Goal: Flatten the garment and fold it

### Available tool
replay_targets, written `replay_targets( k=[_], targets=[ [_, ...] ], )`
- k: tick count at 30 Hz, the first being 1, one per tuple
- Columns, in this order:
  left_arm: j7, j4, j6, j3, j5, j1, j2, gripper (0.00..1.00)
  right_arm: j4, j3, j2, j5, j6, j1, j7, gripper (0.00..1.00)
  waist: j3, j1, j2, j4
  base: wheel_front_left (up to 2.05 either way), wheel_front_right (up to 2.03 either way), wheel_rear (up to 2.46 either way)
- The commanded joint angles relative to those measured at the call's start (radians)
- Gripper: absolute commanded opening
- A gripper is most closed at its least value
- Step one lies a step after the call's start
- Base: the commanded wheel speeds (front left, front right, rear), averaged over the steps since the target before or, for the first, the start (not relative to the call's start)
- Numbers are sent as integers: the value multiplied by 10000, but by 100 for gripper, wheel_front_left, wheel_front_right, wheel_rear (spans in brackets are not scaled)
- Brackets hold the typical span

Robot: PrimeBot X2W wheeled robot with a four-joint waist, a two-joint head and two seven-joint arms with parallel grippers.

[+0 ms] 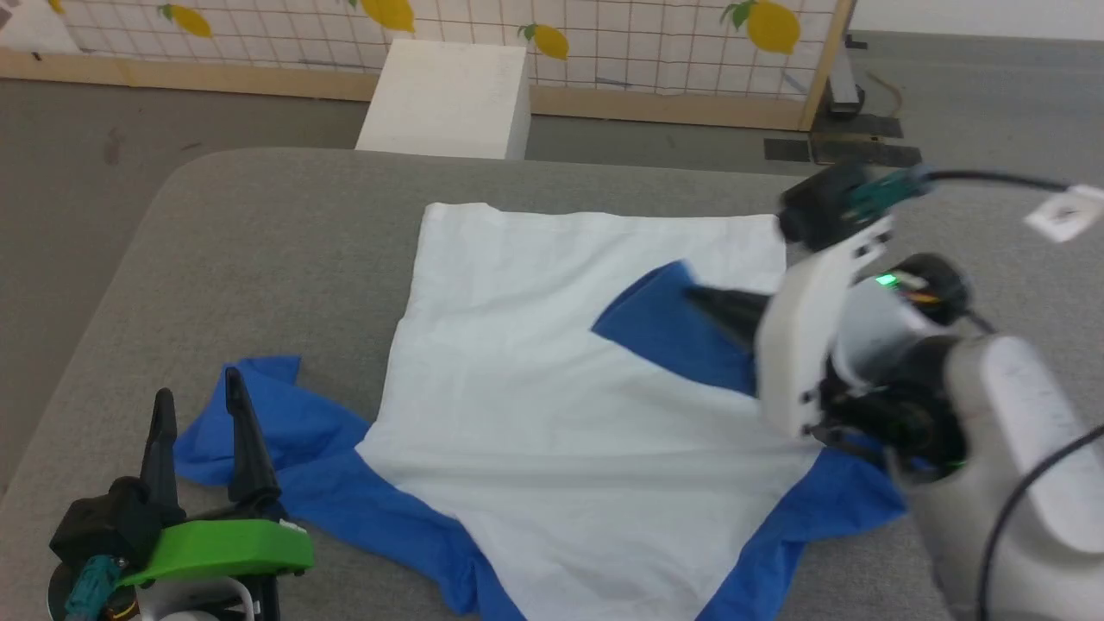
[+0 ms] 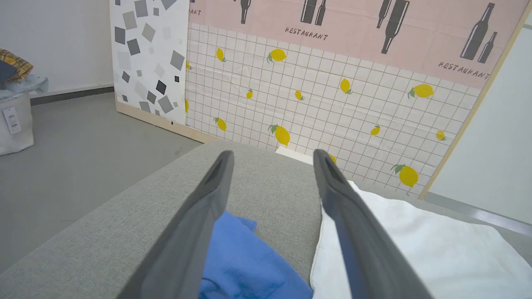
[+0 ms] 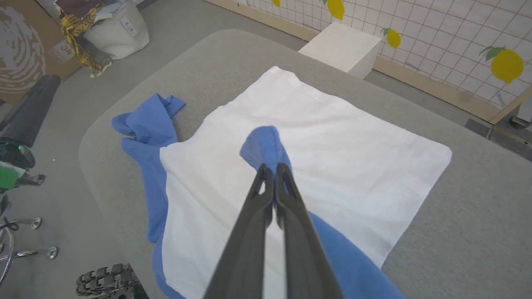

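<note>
The T-shirt (image 1: 535, 414) is lying in the middle of the head view on the grey worktop (image 1: 259, 224). It is white, with blue along its lower edges. The right claw (image 1: 694, 295) is reaching in from the right of the frame. Its fingers are pressed together, pinching a blue sleeve (image 1: 664, 332) over the white part. The left claw (image 1: 198, 388) is sitting at the lower left, fingers spread wide and holding nothing, by the other blue sleeve (image 1: 285, 414).

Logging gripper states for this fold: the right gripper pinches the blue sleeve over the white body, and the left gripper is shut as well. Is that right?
No: the left gripper is open, jaws spread apart, as the left wrist view shows. The right gripper does pinch the garment's blue sleeve over the white body.
</note>
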State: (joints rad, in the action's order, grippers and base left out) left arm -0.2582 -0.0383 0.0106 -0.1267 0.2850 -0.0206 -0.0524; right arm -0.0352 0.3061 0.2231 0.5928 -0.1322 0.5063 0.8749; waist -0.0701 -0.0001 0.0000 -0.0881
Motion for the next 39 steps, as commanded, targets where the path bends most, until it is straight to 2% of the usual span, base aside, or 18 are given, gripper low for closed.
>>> replay_targets(
  k=[1,5,9,15,25,26,27,33,39],
  targets=[
    [-36,54,-1,12,65,-111,22,100,320,303,-267,53,15,-81,-271,0,-32,1,0,-234,0,0,0],
    [-36,118,18,47,111,-115,22,100,1352,1171,-1047,86,15,85,-910,0,-161,1,0,-413,0,0,0],
    [-36,194,45,179,202,-45,22,100,2412,1996,-1513,175,15,289,-1551,0,-343,1,0,-607,0,0,0],
    [-36,323,82,442,309,127,22,100,3520,3336,-1712,623,15,493,-2235,0,-657,1,0,-867,0,0,0],
    [-36,588,95,785,495,346,22,100,4555,5320,-1726,1940,15,504,-2938,2,-876,1,0,-1220,0,0,0],
    [-36,618,91,798,499,350,22,100,4637,5421,-1727,1992,15,528,-2953,34,-865,1,0,-1229,0,0,0],
    [-36,644,85,800,496,348,22,100,4697,5503,-1727,2079,15,566,-3010,100,-837,1,0,-1224,0,0,0],
    [-36,774,44,715,423,236,21,100,4508,4959,-1727,3054,15,894,-3832,100,-557,1,0,-1070,0,0,0],
    [-36,838,54,622,414,159,-57,100,4292,3296,-1621,2929,15,1487,-5202,100,-284,1,0,-762,0,0,0]
  ],
)
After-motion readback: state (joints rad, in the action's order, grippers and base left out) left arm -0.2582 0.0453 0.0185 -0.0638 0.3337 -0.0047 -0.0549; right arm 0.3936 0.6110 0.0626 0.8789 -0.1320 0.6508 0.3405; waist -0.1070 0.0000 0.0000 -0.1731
